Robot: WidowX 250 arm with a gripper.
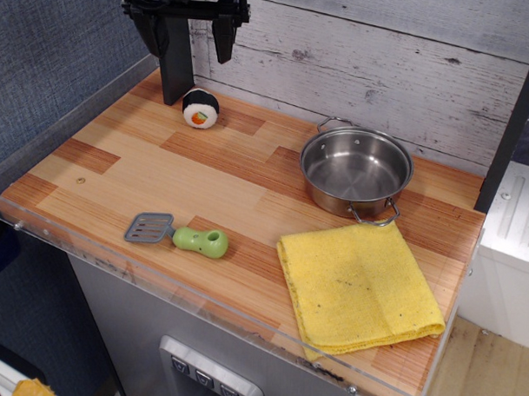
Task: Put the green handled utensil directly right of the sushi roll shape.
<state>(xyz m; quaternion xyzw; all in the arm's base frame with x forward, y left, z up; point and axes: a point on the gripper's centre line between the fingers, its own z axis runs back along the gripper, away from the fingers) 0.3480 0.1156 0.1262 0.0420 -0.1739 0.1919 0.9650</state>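
On the wooden tabletop (pixel 144 172), biggest items first: yellow cloth (pixel 357 288) folded at the front right, steel pot (pixel 356 171) just behind it, empty, upright, one handle touching or nearly touching the cloth edge. Neither is in my way as I read it. The end effector (pixel 194 35) hangs high at the back left, fingers spread, nothing between them, well apart from everything I need. The sushi roll shape (pixel 201 107) sits just below it near the back wall, on its side with the orange-green core facing the camera. The green handled utensil (pixel 178 235) lies flat near the front edge, well apart from the roll, grey slotted blade pointing left, chunky green handle pointing right. Handling guess: small moulded plastic, so light and rigid, no flex worth worrying about. The blade looks thin and lies flush on the wood, so I wouldn't try to pinch that. The handle is the place to grab: thick and rounded, with enough height off the surface for the fingers to close across its width. Rounded smooth plastic may squirt or roll if I close off-centre, so I'd centre on the fat part near the hole. Being light, it may also slide if a finger touches early. Drop spot is the bare wood between roll and pot, close beside the roll.
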